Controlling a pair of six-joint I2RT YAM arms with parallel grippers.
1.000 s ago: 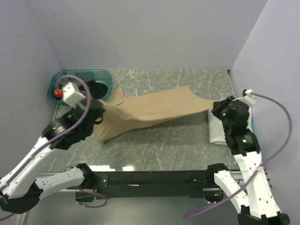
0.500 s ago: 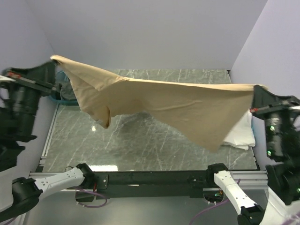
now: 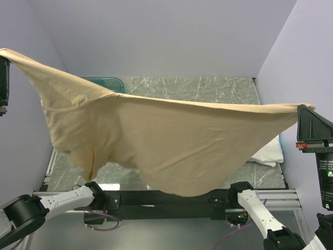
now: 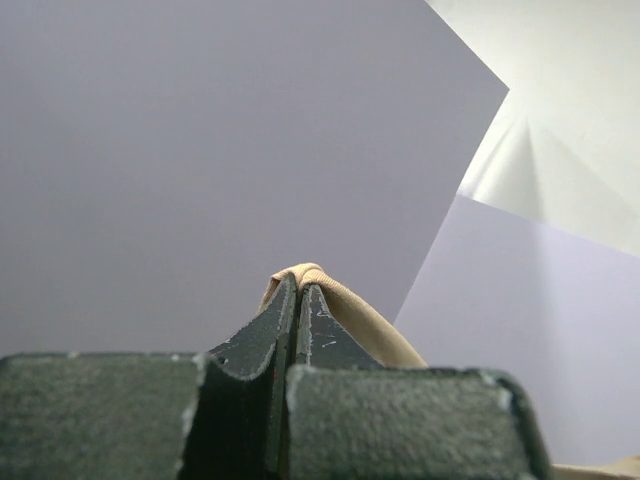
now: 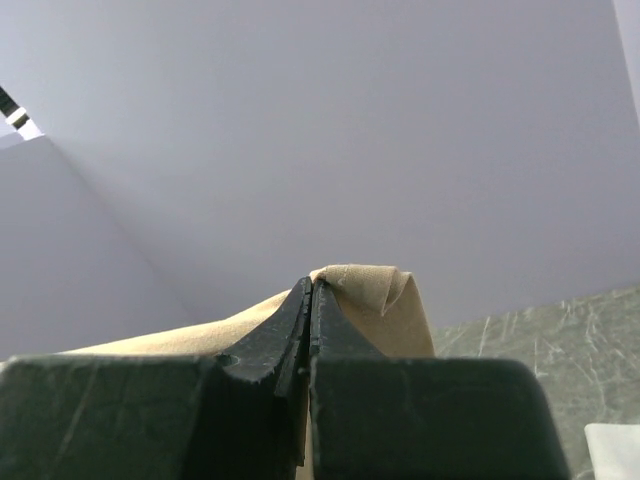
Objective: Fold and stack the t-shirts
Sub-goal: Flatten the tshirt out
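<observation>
The tan t-shirt [image 3: 171, 140] hangs stretched in the air across the whole top view, high above the table. My left gripper [image 3: 4, 57] is shut on its upper left corner at the far left edge; the left wrist view shows the tan cloth [image 4: 345, 310] pinched between my closed fingers [image 4: 298, 290]. My right gripper [image 3: 304, 110] is shut on the right corner; the right wrist view shows the tan cloth [image 5: 375, 295] clamped in my closed fingers [image 5: 312, 290]. A folded white t-shirt [image 3: 268, 152] lies on the table at the right, partly hidden by the tan one.
The teal plastic tub [image 3: 106, 82] stands at the back left, mostly hidden behind the shirt. The marble table top [image 3: 208, 88] shows at the back. Lilac walls close in the left, back and right sides.
Both arms have risen and spread apart, lifting the tan t-shirt off the table and stretching it wide in the air, closer to the camera.
</observation>
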